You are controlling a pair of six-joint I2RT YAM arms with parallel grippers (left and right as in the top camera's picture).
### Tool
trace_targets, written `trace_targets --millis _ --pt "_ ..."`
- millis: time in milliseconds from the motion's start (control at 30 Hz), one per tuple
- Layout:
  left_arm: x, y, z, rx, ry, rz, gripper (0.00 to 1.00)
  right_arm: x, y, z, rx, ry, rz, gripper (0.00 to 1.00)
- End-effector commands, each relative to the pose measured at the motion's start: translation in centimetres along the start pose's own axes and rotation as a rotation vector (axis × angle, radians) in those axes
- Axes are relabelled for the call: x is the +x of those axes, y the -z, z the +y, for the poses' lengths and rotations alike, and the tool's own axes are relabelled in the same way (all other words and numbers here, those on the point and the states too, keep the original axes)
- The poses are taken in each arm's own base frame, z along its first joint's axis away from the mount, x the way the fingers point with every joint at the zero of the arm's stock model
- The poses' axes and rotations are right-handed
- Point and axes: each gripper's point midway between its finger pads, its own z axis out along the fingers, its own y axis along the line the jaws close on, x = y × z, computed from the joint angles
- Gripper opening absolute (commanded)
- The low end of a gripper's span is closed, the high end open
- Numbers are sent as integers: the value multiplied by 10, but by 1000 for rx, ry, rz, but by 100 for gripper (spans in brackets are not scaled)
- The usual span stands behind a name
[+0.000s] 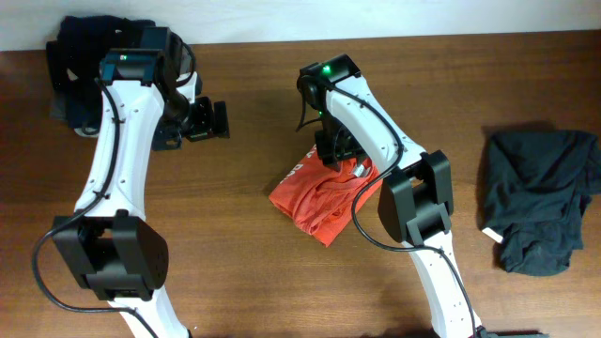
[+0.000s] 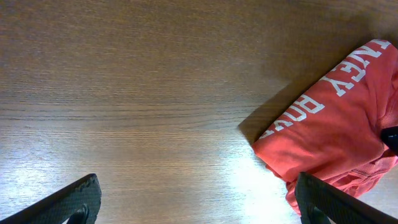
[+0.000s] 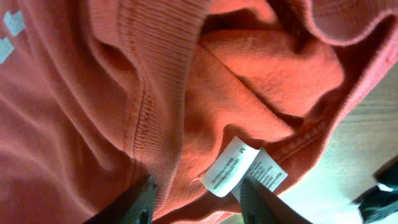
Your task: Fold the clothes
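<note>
Partly hidden — T-shirt (image 1: 315,208) under right claw (image 3: 198,202), lettering (image 2: 336,93) cut off

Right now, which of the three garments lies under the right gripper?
The red-orange T-shirt, mid-table, beneath the right gripper; the black garment at the right edge and the dark pile in the far-left corner lie apart.

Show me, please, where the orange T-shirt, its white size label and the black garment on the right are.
orange T-shirt (image 1: 315,205): overhead view, middle of the crumpled cloth.
white size label (image 3: 229,168): right wrist view, centre of the tag.
black garment (image 1: 540,211): overhead view, middle of the heap.
</note>
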Motion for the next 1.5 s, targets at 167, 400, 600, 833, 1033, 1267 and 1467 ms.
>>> trace_targets --millis 167,400,600,833,1033,1267,1467 --pt "0 7 1 -5 11 -20 99 0 33 -9 -16 26 -87 51" --pt "-4 7 0 -1 9 -34 99 -3 74 -58 53 -109 -224 61" --pt "-3 6 -4 4 -1 -31 99 -6 84 -102 33 -210 -243 78" --pt "7 -11 -43 44 -169 -3 99 -18 75 -108 -225 -238 -191 88" --pt "13 -36 -74 60 -252 -10 99 -31 82 -84 -382 -126 -232 38" --pt "34 -64 -96 66 -313 43 51 -48 71 -77 -402 -130 -251 7" --pt "67 -92 -125 178 -349 154 2 -49 49 -56 -493 -111 -200 4"
